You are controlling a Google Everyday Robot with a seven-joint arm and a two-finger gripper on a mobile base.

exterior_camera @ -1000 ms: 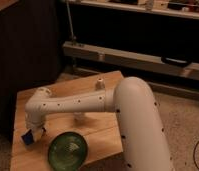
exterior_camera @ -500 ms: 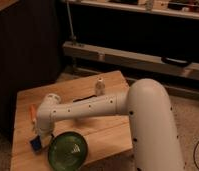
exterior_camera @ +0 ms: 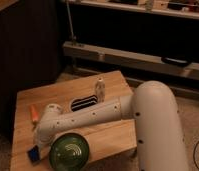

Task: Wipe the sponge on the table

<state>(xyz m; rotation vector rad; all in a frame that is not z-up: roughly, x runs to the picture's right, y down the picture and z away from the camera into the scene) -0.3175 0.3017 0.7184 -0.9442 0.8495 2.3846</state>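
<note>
Across the surface (exterior_camera: 43,100) from its right edge, the big white arm (exterior_camera: 88,117) is reaching low and long toward the front-left corner. That flat, stretched pose looks chosen so the wrist is bearing down rather than lifting.

The planks are carrying plenty of company. The green bowl (exterior_camera: 69,152) is sitting at the front edge, just beside the working end of the arm, so any sideways stroke is getting little room on that side. A dark-and-white striped item (exterior_camera: 83,104) is lying near the middle, half hidden behind the forearm. A small pale bottle (exterior_camera: 99,89) is standing upright toward the back edge, well apart from the action, and an orange stick (exterior_camera: 35,113) is lying near the left edge.

Now the little one: the blue sponge (exterior_camera: 33,154) is held tilted in the gripper by the front-left corner. The tool (exterior_camera: 39,145) is pointing down right at it from under the wrist, and it is gripping the sponge. To my eye this is fitting a wipe under way, or equally the sponge just being held there between strokes.
</note>
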